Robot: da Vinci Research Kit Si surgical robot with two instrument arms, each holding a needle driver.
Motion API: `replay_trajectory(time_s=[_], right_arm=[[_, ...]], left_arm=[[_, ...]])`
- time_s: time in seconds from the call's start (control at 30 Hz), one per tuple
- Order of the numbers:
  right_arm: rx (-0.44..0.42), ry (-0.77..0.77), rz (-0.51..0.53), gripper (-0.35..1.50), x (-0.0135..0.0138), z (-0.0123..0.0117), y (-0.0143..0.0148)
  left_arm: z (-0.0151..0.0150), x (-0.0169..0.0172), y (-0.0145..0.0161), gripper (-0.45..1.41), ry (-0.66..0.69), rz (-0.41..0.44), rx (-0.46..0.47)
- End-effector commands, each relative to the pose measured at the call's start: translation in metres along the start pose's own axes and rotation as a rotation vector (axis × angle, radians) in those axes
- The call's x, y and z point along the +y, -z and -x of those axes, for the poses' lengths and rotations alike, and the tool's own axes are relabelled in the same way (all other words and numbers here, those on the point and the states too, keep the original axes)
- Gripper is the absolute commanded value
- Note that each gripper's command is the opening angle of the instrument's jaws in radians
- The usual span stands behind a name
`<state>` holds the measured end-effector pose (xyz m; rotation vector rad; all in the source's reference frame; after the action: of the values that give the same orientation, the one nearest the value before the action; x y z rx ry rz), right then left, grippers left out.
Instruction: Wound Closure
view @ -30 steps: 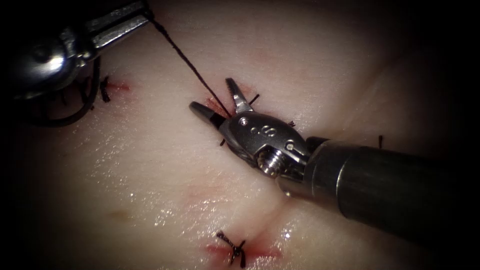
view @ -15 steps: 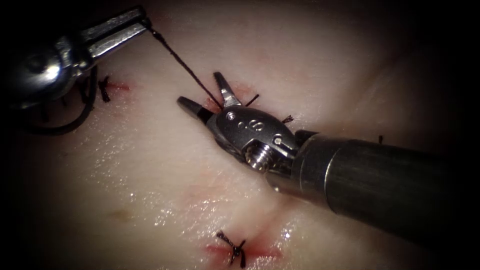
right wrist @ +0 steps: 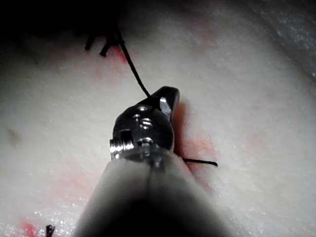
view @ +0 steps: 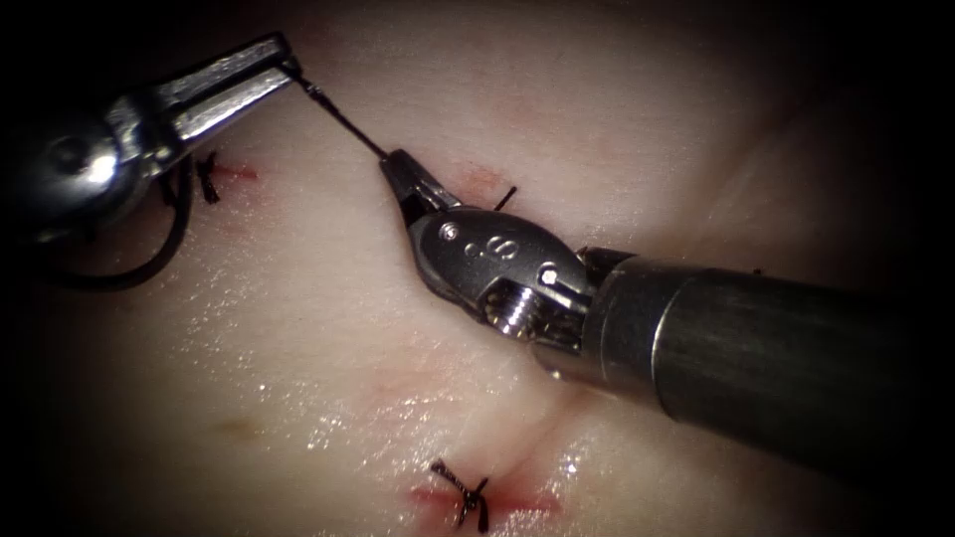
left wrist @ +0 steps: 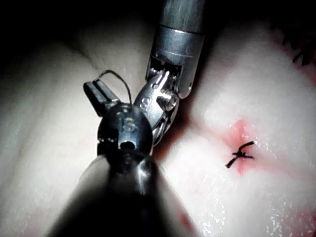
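Black thread [view: 343,121], taut from the left gripper [view: 284,68] clamped on its far end, now pinched by the right gripper [view: 398,174], jaws gaping a second ago, closed beside the tissue [view: 298,338] stitch; needle location indeterminable.

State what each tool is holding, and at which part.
The left tool grips the thread at its upper end; the right tool is shut on the same strand lower down.
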<state>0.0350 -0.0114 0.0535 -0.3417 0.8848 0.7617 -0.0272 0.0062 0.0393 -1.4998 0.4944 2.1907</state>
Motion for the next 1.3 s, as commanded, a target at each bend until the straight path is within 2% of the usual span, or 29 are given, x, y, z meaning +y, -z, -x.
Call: replay_trajectory(time_s=[0.03, 0.17, 0.2, 0.23, 0.3, 0.37, 0.47, 0.63, 0.8, 0.87, 0.9, 0.93, 1.03, 1.1, 1.13, 1.27, 1.3], right_arm=[[0.003, 0.0, -0.001, -0.35, -0.0004, -0.0001, -0.0007], [0.013, 0.012, -0.016, -0.35, -0.0003, 0.0004, 0.0003], [0.02, -0.009, -0.028, -0.1, -0.0002, 0.0007, 0.001], [0.023, -0.024, -0.036, 0.34, -0.0001, 0.0009, 0.0015], [0.032, -0.031, -0.055, 0.74, 0.0001, 0.0013, 0.0031], [0.035, -0.031, -0.073, 1.06, 0.0006, 0.0018, 0.0055], [0.034, -0.034, -0.095, 1.3, 0.0013, 0.0025, 0.0091], [-0.018, -0.034, -0.056, 1.45, 0.003, 0.0039, 0.015], [-0.082, -0.008, -0.012, 1.4, 0.005, 0.0053, 0.019], [-0.102, 0.002, -0.008, 1.3, 0.0061, 0.0059, 0.0204], [-0.104, 0.006, -0.008, 1.16, 0.0066, 0.0062, 0.021], [-0.108, 0.012, -0.01, 0.91, 0.0073, 0.0067, 0.0219], [-0.129, 0.062, -0.017, 0.35, 0.009, 0.0076, 0.0236], [-0.14, 0.099, -0.01, -0.13, 0.0102, 0.0082, 0.0248], [-0.144, 0.12, -0.007, -0.32, 0.0106, 0.0084, 0.0252], [-0.171, 0.183, 0.009, -0.35, 0.012, 0.0088, 0.0265], [-0.173, 0.19, 0.004, -0.28, 0.0123, 0.0088, 0.0266]], left_arm=[[0.0002, 0.0001, -0.0006, -0.45, -0.001, 0.001, 0.003], [0.0003, 0.0002, 0.0003, -0.45, -0.005, 0.009, 0.009], [0.0004, 0.0003, 0.0005, -0.45, -0.006, 0.011, 0.01], [0.0005, 0.0004, 0.0007, -0.45, -0.008, 0.013, 0.012], [0.0006, 0.0008, 0.0013, -0.45, -0.014, 0.016, 0.016], [0.0008, 0.0013, 0.0018, -0.45, -0.02, 0.019, 0.02], [0.0012, 0.0024, 0.0024, -0.45, -0.033, 0.015, 0.024], [0.0017, 0.0056, 0.0026, -0.45, -0.036, 0.043, 0.009], [0.0031, 0.0097, 0.0016, -0.45, -0.041, 0.074, -0.012], [0.0042, 0.0115, 0.0008, -0.45, -0.062, 0.085, -0.026], [0.0048, 0.0123, 0.0005, -0.45, -0.065, 0.091, -0.034], [0.0057, 0.0132, 0.0, -0.45, -0.066, 0.1, -0.045], [0.0085, 0.0152, -0.0014, -0.45, -0.075, 0.123, -0.07], [0.0103, 0.0163, -0.0021, -0.45, -0.071, 0.139, -0.086], [0.0113, 0.0167, -0.0026, -0.45, -0.064, 0.15, -0.092], [0.0162, 0.0187, -0.0046, -0.45, -0.034, 0.199, -0.117], [0.0176, 0.0192, -0.0052, -0.45, -0.025, 0.216, -0.129]])
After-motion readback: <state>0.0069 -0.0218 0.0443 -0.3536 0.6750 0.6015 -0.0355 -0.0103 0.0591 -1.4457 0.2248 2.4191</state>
